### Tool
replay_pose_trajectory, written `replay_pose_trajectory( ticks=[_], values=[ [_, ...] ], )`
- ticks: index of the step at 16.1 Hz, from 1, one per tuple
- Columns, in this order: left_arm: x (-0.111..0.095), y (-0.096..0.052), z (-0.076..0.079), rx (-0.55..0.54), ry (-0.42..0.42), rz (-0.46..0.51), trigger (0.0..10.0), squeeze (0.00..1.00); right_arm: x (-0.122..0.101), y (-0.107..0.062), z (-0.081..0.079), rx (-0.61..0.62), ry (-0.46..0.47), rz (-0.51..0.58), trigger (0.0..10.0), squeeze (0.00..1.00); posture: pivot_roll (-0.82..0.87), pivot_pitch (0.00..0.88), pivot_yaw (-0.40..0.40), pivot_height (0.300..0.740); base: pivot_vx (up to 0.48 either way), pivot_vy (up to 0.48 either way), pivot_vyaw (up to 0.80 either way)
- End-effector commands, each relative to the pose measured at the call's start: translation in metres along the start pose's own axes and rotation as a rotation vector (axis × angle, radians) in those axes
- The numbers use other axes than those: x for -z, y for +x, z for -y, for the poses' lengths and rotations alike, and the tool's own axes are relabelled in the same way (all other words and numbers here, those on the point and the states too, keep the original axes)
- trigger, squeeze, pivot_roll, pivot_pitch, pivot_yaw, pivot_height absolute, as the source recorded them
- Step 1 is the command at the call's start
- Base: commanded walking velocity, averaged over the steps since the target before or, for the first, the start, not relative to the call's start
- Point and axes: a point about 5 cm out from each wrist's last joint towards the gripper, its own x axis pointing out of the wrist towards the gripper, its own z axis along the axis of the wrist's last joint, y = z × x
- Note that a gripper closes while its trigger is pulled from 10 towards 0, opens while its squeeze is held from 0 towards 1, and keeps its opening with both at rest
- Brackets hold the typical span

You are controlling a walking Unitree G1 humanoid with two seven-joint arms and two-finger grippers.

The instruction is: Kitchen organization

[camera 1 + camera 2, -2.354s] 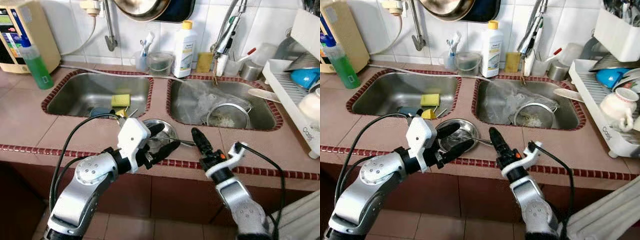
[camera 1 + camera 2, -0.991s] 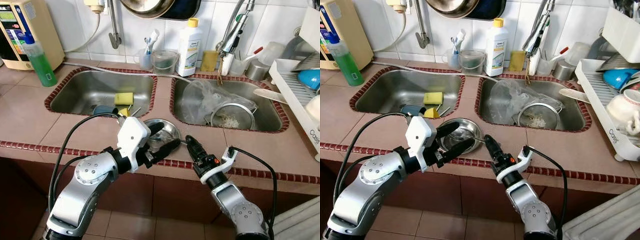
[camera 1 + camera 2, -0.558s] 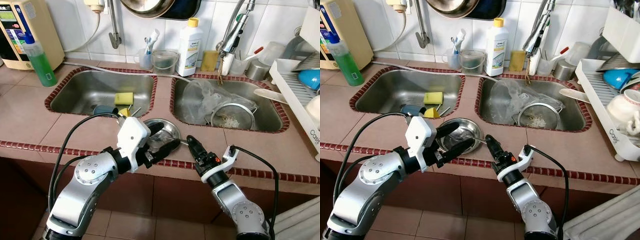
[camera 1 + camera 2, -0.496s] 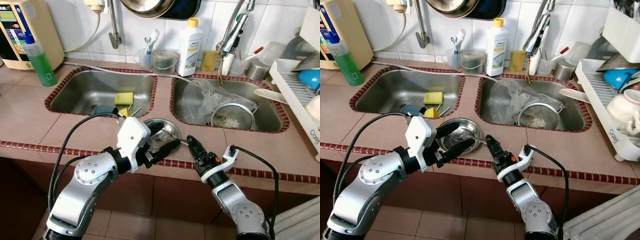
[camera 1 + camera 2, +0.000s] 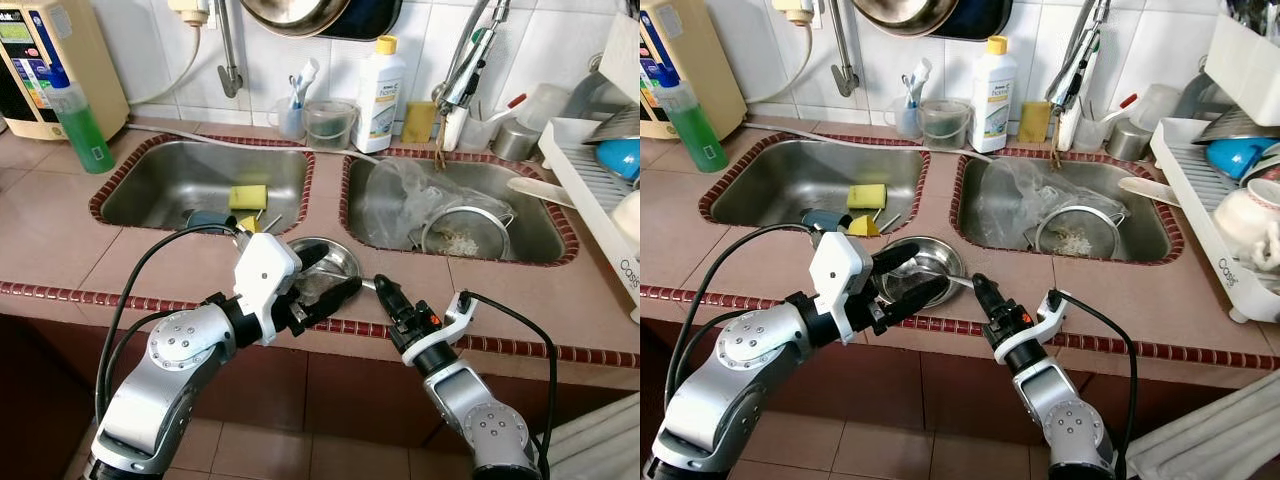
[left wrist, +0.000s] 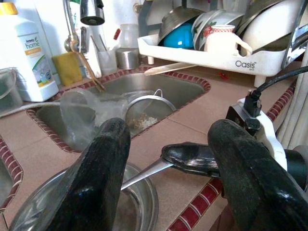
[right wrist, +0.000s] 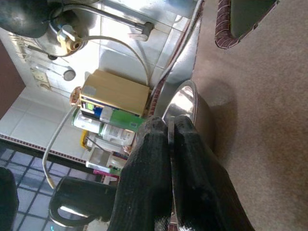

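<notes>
Counter: the pink tiled counter with a dark red edge strip (image 5: 60, 235) carries two steel sinks side by side.
Bowl: the shallow round stainless-steel bowl (image 5: 940, 256) sits on the counter in front of the strip between the sinks.
Left gripper: the left gripper (image 5: 322, 275) hovers over the bowl's near side, its two black fingers spread apart with nothing between them.
Right gripper: the right gripper (image 5: 382, 290) is just right of the bowl, fingers pressed together on the handle of a thin metal spoon (image 6: 144, 172).
Spoon axis: its long axis runs from the right gripper leftward into the bowl, handle end to the right.
Left wrist view: it shows the handle rising out of the bowl to the black fingertips (image 6: 190, 159).
Right wrist view: the thin metal edge (image 7: 171, 144) is clamped between the two fingers, and the bowl rim lies beyond them.
</notes>
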Motion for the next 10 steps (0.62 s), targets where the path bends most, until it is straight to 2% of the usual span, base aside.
replay_pose_trajectory(
  ticks=[1, 6, 10],
  values=[
    [-0.001, -0.001, 0.002, 0.007, 0.006, -0.008, 10.0, 0.00, 0.013, 0.002, -0.004, -0.020, 0.065, 0.017, 0.0, 0.00, -0.08, 0.016, -0.006, 0.740, 0.000, 0.000, 0.00],
    [0.000, -0.002, 0.001, -0.005, 0.003, -0.013, 10.0, 0.00, 0.008, 0.000, -0.011, -0.078, 0.047, 0.056, 0.0, 0.00, -0.07, 0.019, -0.005, 0.740, 0.000, 0.000, 0.00],
    [-0.003, -0.002, -0.015, -0.107, -0.005, 0.009, 10.0, 0.00, -0.013, 0.002, -0.031, -0.173, -0.036, 0.109, 0.0, 0.00, -0.08, 0.012, -0.005, 0.740, 0.000, 0.000, 0.00]
  ],
)
